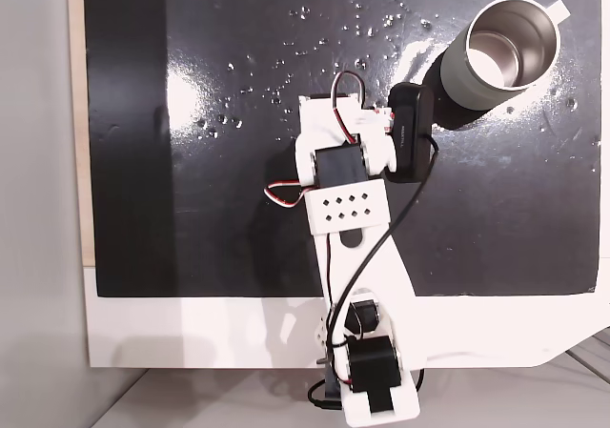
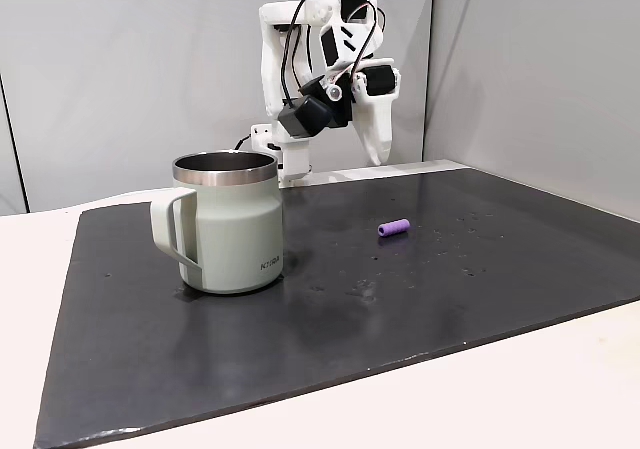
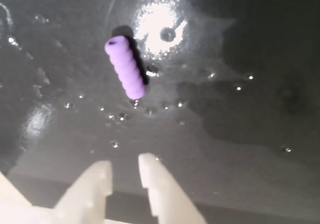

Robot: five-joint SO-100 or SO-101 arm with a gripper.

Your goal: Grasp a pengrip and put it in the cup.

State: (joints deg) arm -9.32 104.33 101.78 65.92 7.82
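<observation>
The pengrip (image 3: 126, 67) is a small light-purple ribbed cylinder lying on the black mat. In the wrist view it sits ahead of my gripper (image 3: 125, 166), up and slightly left. My two white fingertips stand a narrow gap apart with nothing between them. From the side, the pengrip (image 2: 393, 228) lies right of the cup (image 2: 228, 224), and my gripper (image 2: 379, 155) hangs well above the mat, behind the pengrip. The grey-green cup (image 1: 500, 51) stands upright, its steel inside bare, at the mat's top right in the view from above. There my arm (image 1: 348, 209) covers the pengrip.
A black mat (image 2: 450, 269) with small shiny droplets covers most of a white table (image 2: 520, 389). Grey walls (image 2: 520, 69) stand close behind the arm's base. Open mat lies between the cup and the pengrip.
</observation>
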